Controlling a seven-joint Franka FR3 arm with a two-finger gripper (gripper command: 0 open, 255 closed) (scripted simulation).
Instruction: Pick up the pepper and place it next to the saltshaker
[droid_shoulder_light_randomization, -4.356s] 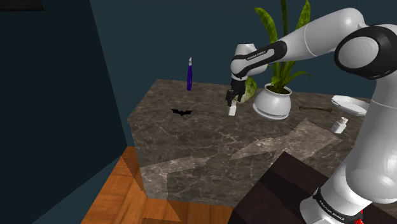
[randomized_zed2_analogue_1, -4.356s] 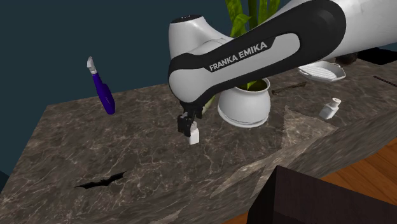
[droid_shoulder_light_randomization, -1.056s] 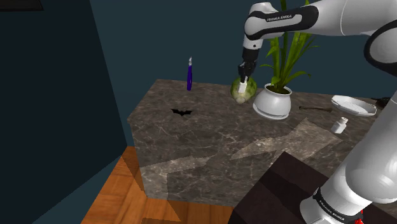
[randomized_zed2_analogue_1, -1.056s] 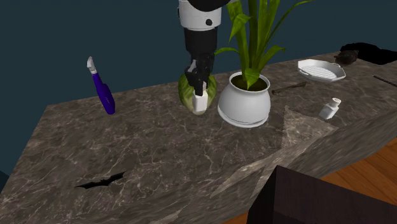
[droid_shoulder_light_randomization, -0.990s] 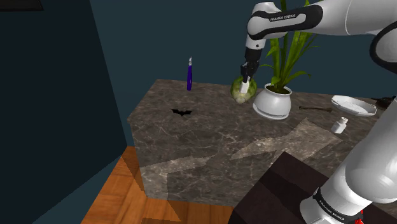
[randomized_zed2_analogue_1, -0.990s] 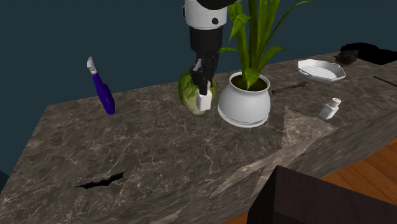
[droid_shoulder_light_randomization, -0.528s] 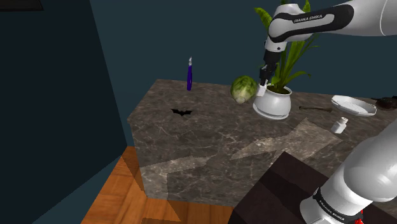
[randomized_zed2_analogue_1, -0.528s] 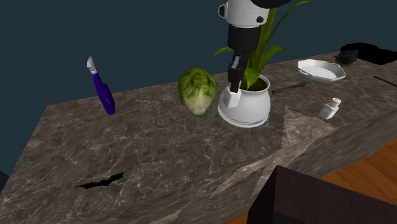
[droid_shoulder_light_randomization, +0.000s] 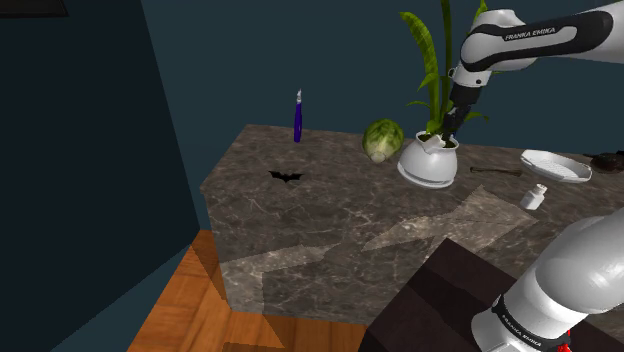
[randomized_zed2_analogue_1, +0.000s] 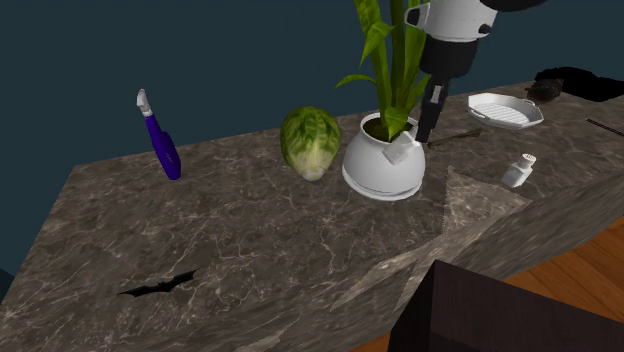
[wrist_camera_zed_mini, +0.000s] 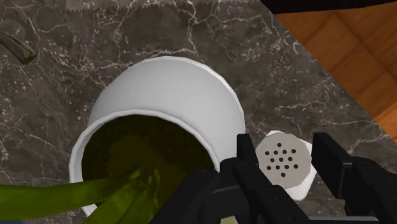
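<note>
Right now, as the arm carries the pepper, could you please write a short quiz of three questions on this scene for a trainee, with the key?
1. True or false: the gripper is shut on the white pepper shaker.
2. Choose one: which thing is the held shaker closest to? A. the white plant pot B. the purple peeler C. the white dish
3. Fill in: the round green thing lying beside the pot is a ____.

Key: 1 true; 2 A; 3 cabbage.
</note>
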